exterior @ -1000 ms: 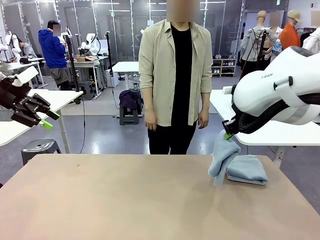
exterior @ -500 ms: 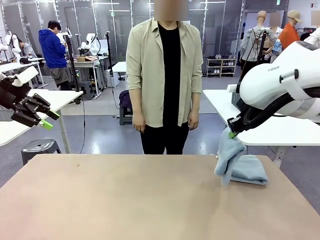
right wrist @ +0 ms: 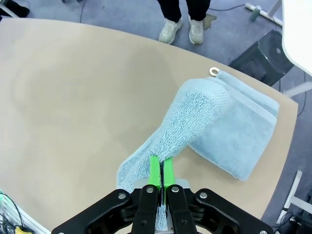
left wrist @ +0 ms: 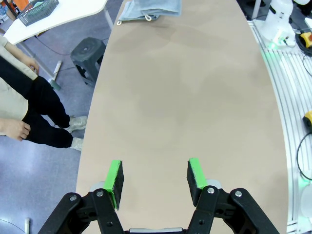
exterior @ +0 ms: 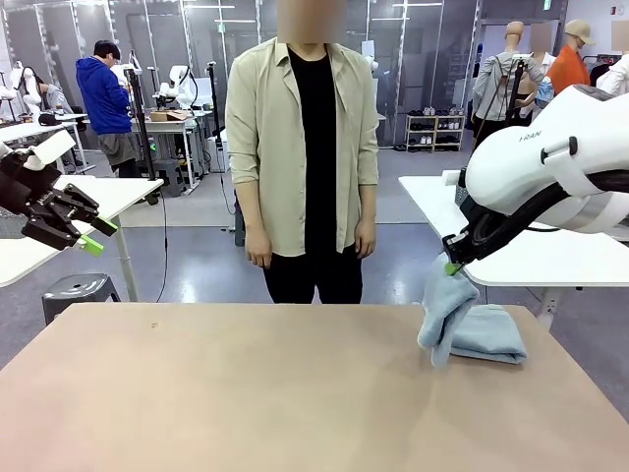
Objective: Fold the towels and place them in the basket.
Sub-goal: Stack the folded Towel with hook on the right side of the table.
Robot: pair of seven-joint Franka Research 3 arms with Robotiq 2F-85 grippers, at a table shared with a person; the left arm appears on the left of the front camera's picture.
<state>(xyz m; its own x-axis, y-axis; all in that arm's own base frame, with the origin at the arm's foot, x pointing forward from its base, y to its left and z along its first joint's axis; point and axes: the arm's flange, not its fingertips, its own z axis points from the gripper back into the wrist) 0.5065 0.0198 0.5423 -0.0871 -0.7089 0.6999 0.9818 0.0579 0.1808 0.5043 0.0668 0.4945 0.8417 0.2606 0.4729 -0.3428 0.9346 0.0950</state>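
Where the right gripper [right wrist: 161, 176] pinches shut, a towel [right wrist: 170, 141] is caught between its green pads [right wrist: 154, 171] — a top layer pulled up off the folded towel stack [exterior: 486, 333] and hanging from the fingertips in a soft drape. Beneath it the stack lies flat near the table's [exterior: 246, 393] far right edge, just below and beside the gripper. Its cloth is light blue-grey terry, looped and fuzzy, folded into a thick rectangle with a small loop [right wrist: 214, 71] at one corner. Smooth and tan, the tabletop has rounded edges. In the front view the right arm [exterior: 550, 167], white and bulky, reaches in from the right and angles down toward the towel. Off the table's left side, the left gripper [exterior: 84, 234] hangs raised, its jaws standing apart with nothing between them — the wrist view looks down its green pads [left wrist: 115, 176] along the table. Beyond the far edge stands a person [exterior: 303, 157], arms hanging loose. On a white side table past the towels sits the wire-mesh basket [left wrist: 36, 10].
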